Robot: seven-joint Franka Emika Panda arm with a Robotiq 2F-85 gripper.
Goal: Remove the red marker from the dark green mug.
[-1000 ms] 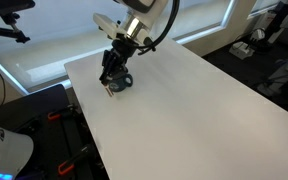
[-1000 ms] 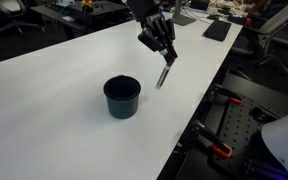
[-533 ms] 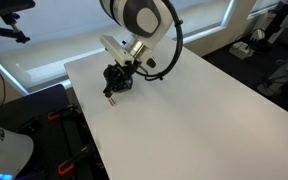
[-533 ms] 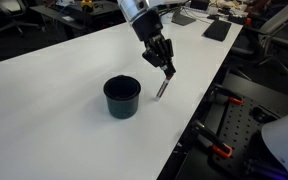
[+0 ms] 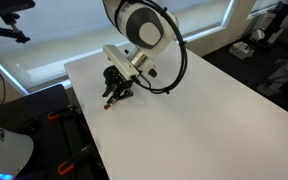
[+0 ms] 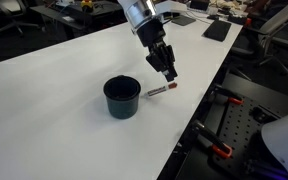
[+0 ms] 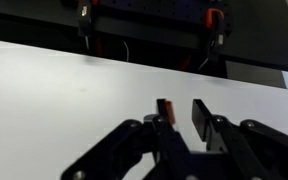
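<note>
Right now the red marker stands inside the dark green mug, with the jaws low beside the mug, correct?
Not quite. The red marker is out of the dark green mug: an exterior view shows it in the air beside it, at the tips of the jaws. The jaws are low beside the mug.

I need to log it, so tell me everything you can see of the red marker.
The red marker is a thin, short stick, mostly white with a red end. It is outside the dark green mug and is tilted in the air above the white table, one end beside the mug, the other just below the claw. Whether it touches either is unclear.
</note>
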